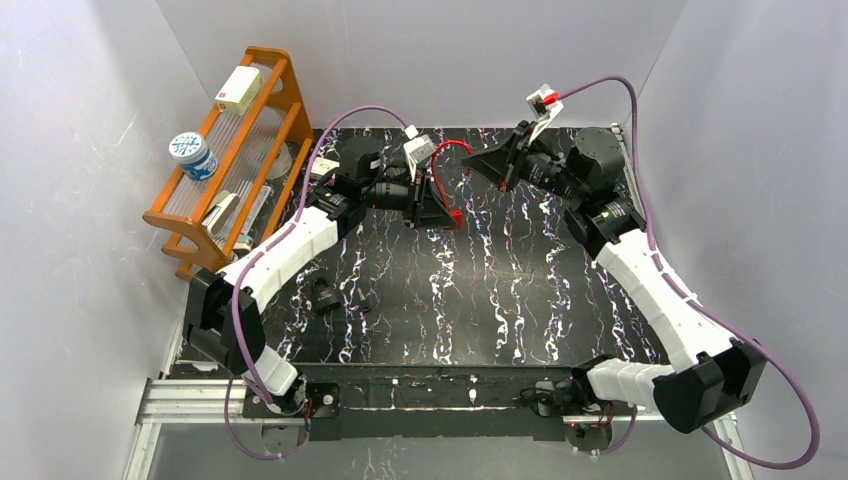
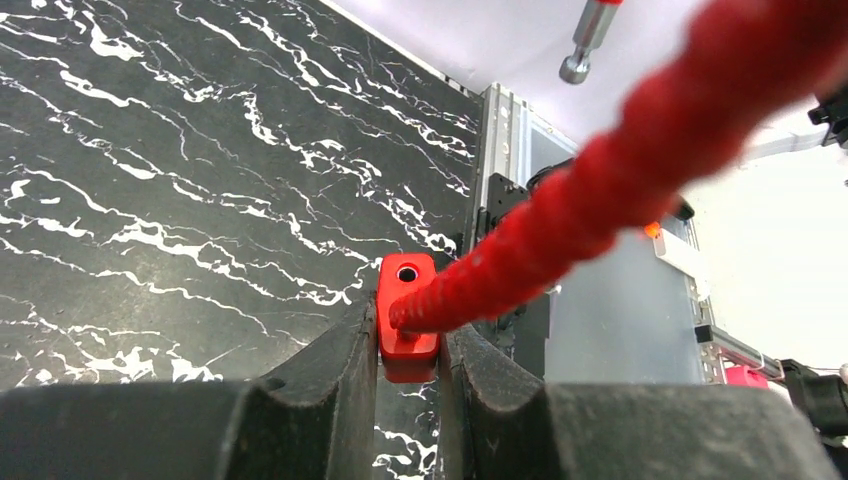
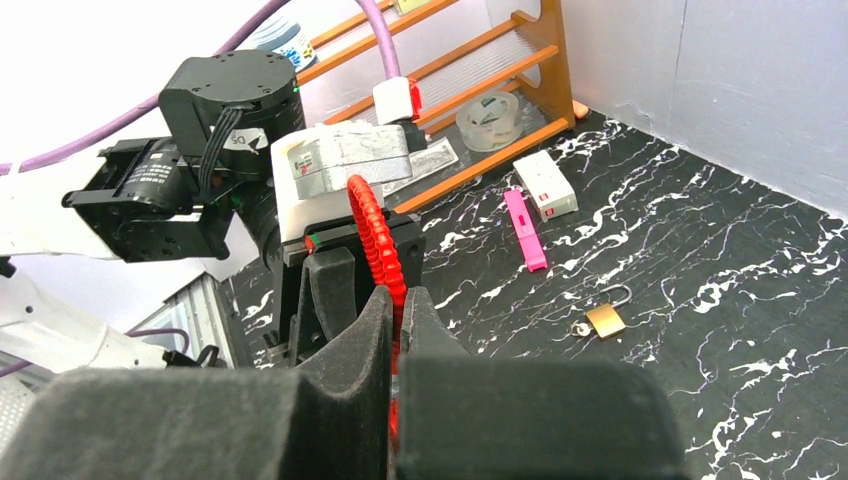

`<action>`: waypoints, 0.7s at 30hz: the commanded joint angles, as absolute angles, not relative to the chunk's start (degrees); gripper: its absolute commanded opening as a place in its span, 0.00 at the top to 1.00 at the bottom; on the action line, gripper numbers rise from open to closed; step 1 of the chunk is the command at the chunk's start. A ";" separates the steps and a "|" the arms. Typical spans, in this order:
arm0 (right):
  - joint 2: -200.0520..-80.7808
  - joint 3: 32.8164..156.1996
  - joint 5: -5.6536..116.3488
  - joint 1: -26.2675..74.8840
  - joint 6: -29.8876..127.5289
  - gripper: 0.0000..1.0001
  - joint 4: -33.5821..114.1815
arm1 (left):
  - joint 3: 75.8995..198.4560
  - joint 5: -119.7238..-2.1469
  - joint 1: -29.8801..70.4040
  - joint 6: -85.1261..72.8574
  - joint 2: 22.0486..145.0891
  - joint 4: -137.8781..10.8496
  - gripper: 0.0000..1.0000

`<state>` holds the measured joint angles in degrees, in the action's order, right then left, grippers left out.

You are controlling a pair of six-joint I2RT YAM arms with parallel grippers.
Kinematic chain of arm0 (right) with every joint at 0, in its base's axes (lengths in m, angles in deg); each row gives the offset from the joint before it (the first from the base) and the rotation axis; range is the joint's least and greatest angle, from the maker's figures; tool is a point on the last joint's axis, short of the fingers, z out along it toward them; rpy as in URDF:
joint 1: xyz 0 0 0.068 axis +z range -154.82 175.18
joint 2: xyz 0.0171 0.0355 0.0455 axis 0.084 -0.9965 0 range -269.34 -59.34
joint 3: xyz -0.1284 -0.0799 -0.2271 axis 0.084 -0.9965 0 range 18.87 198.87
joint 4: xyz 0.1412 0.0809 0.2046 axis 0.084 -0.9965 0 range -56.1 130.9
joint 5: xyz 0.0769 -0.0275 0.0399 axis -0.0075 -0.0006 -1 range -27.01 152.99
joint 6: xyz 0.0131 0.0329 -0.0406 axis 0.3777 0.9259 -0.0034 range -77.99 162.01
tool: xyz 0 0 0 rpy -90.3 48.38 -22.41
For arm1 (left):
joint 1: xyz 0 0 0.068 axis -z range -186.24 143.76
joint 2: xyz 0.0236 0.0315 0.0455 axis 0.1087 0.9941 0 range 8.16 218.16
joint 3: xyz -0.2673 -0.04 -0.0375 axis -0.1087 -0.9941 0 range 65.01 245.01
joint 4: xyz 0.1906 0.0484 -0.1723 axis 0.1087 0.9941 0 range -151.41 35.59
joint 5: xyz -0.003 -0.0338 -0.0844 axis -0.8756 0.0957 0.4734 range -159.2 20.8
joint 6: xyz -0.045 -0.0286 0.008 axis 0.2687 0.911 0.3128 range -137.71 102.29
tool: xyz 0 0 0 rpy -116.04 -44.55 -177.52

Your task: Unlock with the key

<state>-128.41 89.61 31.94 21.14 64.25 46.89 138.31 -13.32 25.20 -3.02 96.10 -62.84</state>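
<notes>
Left hand (image 2: 410, 335) clamps the red lock body (image 2: 405, 290), its cable (image 3: 375, 230) stretching across into the facing right hand (image 3: 400, 300), clenched on it; padlock (image 3: 605, 320) lies left of that hand.

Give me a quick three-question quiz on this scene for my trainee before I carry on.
1. Short answer: what does the brass padlock lie on?
2. True or false: the left gripper clamps the red lock body.
3. The right gripper is shut on: A) brass padlock B) red lock body C) red coiled cable.
Key: 1 the black marbled table; 2 true; 3 C.
</notes>
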 commanded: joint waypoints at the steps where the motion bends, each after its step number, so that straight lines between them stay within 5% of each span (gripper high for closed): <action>1: -126.52 91.13 36.30 21.61 65.01 0.99 49.86 | 137.75 -14.49 25.84 -5.65 95.54 -58.87 1.00; 7: -123.16 89.80 40.23 21.64 60.77 0.96 41.40 | 135.75 -30.18 25.76 -13.39 92.13 -54.17 1.00; 15: -115.88 84.20 47.26 21.61 57.51 0.90 33.01 | 131.24 -32.82 25.49 -16.14 91.66 -52.89 1.00; 21: -112.71 82.19 56.47 21.59 58.58 0.48 30.79 | 130.06 -32.90 25.40 -17.34 94.05 -51.24 1.00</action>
